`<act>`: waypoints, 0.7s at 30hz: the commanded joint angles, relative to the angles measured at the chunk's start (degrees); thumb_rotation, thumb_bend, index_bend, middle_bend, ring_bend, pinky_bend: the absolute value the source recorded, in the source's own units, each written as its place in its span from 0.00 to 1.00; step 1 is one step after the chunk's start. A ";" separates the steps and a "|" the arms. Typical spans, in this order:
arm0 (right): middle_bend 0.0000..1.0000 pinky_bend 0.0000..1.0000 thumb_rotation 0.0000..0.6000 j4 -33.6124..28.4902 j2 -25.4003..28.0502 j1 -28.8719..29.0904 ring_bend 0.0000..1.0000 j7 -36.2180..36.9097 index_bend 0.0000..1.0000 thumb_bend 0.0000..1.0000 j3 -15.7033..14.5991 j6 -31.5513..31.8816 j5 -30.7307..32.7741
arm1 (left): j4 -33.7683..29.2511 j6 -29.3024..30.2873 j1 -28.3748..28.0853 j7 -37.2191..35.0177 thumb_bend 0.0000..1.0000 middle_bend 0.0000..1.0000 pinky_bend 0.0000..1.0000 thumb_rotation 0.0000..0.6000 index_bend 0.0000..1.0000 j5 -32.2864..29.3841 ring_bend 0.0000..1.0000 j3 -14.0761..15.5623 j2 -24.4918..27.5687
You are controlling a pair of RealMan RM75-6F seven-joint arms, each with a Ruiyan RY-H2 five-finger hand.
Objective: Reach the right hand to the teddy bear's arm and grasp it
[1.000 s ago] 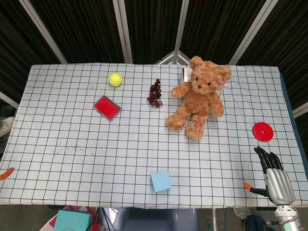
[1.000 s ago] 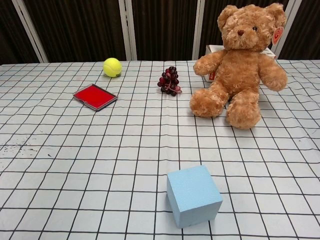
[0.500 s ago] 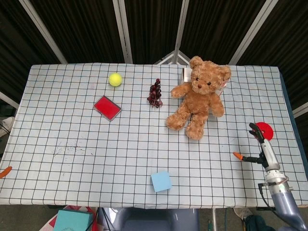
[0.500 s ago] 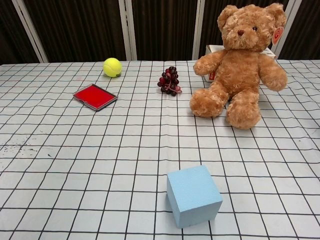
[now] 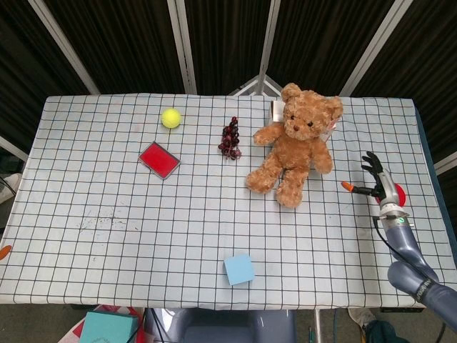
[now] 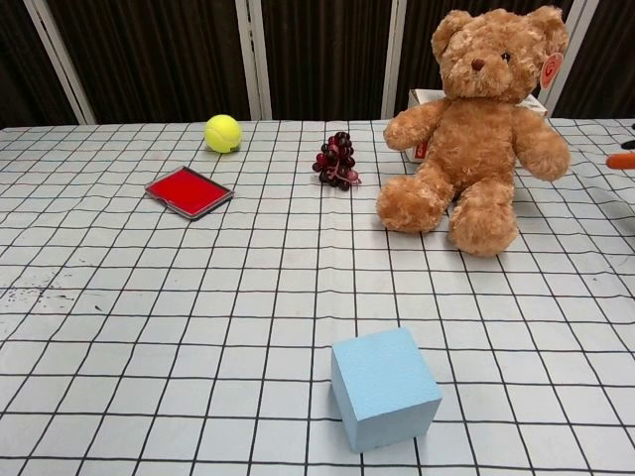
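**Right hand spread open, short of the bear**

The right hand [image 5: 377,183] hangs over the table's right side with its dark fingers apart and nothing in them; an orange-tipped thumb points toward the toy. In the chest view only that orange tip and bits of dark fingers show at the right edge. The left hand shows only as an orange tip at the left edge of the head view, so its state cannot be told.

On the checked tablecloth [image 5: 107,207] lie 1 teddy bear [image 5: 296,146], 1 yellow ball [image 5: 171,118], 1 bunch of dark grapes [image 5: 230,138], 1 red flat case [image 5: 159,159], 1 light blue cube [image 5: 239,269], 1 red disc [image 5: 398,194] partly hidden behind the right hand, and 1 small white box [image 6: 422,103] behind the bear.

The bear is light brown and fluffy, sitting upright near the far middle-right of the table, both arms out, legs forward, a round tag by one ear. Its nearer arm [image 5: 323,160] reaches toward the right hand, which is near it but apart, with bare cloth between.
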 commanded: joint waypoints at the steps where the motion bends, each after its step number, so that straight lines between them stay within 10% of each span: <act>1: 0.17 0.00 1.00 2.09 -1.97 1.28 0.19 1.08 0.14 0.15 1.47 -0.60 0.59 | -0.02 -0.07 -0.08 0.23 0.20 0.09 0.19 1.00 0.24 -0.12 0.02 -0.05 -0.09; 21: 0.30 0.00 1.00 10.07 -13.14 8.20 0.27 -12.99 0.31 0.15 4.78 0.81 9.73 | 0.84 -1.02 -0.31 -1.66 0.20 0.09 0.19 1.00 0.24 -0.90 0.02 -0.51 0.41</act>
